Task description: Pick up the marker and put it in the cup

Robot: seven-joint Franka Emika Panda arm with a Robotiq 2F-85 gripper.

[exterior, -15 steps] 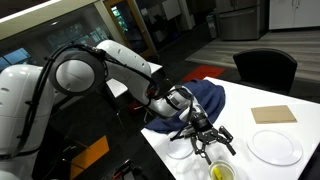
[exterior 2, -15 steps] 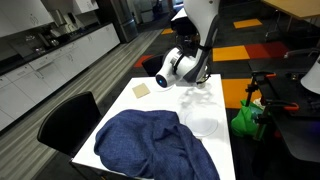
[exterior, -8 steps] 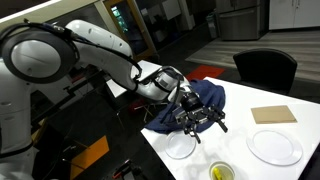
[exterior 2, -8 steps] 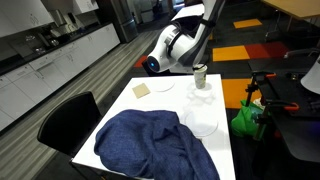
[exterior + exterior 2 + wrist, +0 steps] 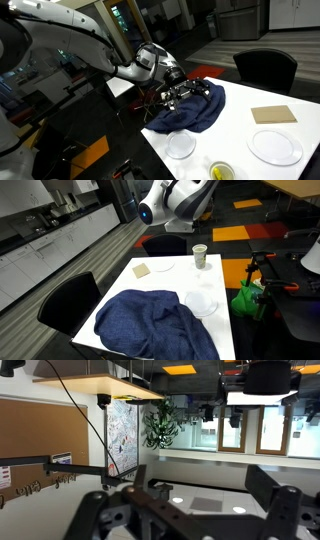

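Note:
The small white cup (image 5: 222,172) stands at the near edge of the white table; it also shows in an exterior view (image 5: 200,256). The yellow marker (image 5: 219,171) shows inside the cup. My gripper (image 5: 186,94) hangs raised high above the cup's end of the table, well away from the cup, tilted sideways. In the wrist view the gripper (image 5: 203,500) has its two dark fingers spread wide with nothing between them, and the camera looks out across the room. In one exterior view only the arm near the top edge shows.
A crumpled blue cloth (image 5: 198,108) (image 5: 150,325) covers one end of the white table (image 5: 245,130). A shallow white bowl (image 5: 181,146) (image 5: 204,304), a large white plate (image 5: 274,147) (image 5: 160,265) and a tan square (image 5: 273,114) lie on it. Black chairs (image 5: 265,68) stand around.
My gripper has risen from just above the cup and bowl, tilting sideways. The cup with the marker has stayed in place.

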